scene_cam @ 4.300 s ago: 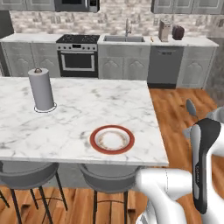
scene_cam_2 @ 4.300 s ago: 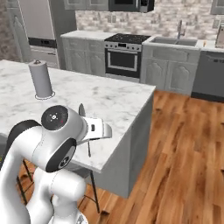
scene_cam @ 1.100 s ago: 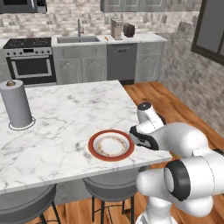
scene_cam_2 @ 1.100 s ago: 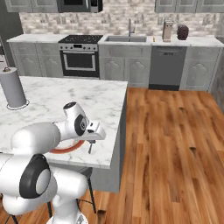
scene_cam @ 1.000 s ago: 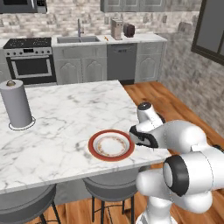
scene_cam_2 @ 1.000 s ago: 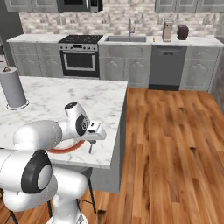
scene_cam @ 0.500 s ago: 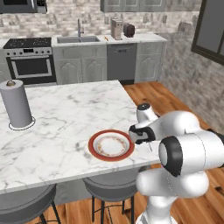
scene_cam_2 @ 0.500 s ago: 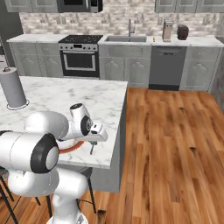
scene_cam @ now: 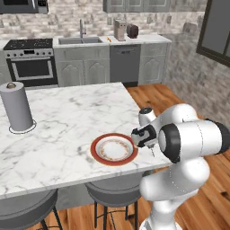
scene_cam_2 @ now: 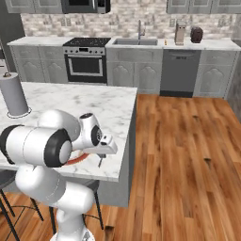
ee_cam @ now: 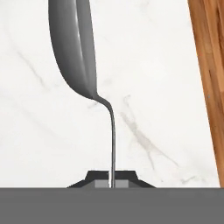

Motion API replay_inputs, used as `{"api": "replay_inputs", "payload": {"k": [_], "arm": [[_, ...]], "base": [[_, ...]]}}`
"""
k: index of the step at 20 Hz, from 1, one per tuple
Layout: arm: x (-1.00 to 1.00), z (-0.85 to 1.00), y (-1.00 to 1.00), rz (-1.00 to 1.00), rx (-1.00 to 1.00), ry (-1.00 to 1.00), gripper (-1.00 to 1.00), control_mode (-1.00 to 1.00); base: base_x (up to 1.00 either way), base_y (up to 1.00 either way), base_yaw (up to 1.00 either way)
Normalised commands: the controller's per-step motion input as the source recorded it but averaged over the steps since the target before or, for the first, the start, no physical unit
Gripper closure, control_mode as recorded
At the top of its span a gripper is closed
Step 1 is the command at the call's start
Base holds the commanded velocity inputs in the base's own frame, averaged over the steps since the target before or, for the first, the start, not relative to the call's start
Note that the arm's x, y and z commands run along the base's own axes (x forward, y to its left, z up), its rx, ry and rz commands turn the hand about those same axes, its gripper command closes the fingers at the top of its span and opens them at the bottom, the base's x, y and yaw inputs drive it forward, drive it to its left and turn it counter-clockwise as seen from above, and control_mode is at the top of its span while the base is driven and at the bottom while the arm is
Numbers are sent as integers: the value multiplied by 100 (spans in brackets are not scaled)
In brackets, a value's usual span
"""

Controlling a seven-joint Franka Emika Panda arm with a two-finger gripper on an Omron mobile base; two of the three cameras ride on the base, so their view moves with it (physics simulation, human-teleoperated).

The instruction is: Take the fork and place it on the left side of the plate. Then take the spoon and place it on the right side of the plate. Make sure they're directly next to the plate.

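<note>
- gripper (ee_cam: 111, 180) was clamped on the spoon (ee_cam: 74, 52) by its thin handle; in the hand view the bowl sat at upper left, over white marble counter (ee_cam: 153, 65).
- wood floor (ee_cam: 208, 87) ran down that view's right edge.
- left base view: gripper (scene_cam: 152, 150) was at centre right, just right of the plate (scene_cam: 113, 149), near the counter's front right edge.
- paper-towel roll (scene_cam: 17, 107) stood upright at far left, well apart from the plate.

This is a home kitchen: a marble island (scene_cam: 67, 121) with stools (scene_cam: 27, 211), a black stove (scene_cam_2: 87, 59), a sink (scene_cam_2: 135, 41), a dishwasher (scene_cam_2: 180, 70) and grey cabinets (scene_cam_2: 124, 77) along the wall.
</note>
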Motion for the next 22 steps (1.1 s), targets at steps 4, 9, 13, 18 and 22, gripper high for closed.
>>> {"api": "replay_inputs", "payload": {"k": [4,9,13,18,22], "arm": [[23,-30,3,0,0,7,-100,-100],[3,-3,0,0,1,1,-100,-100],[-2,4,0,0,0,0,-100,-100],[-20,34,0,-1,0,0,-100,-100],[-29,61,0,-1,0,0,-100,-100]], "base": [[0,0,0],[0,0,0],[0,0,0],[0,0,0],[0,0,0]]}}
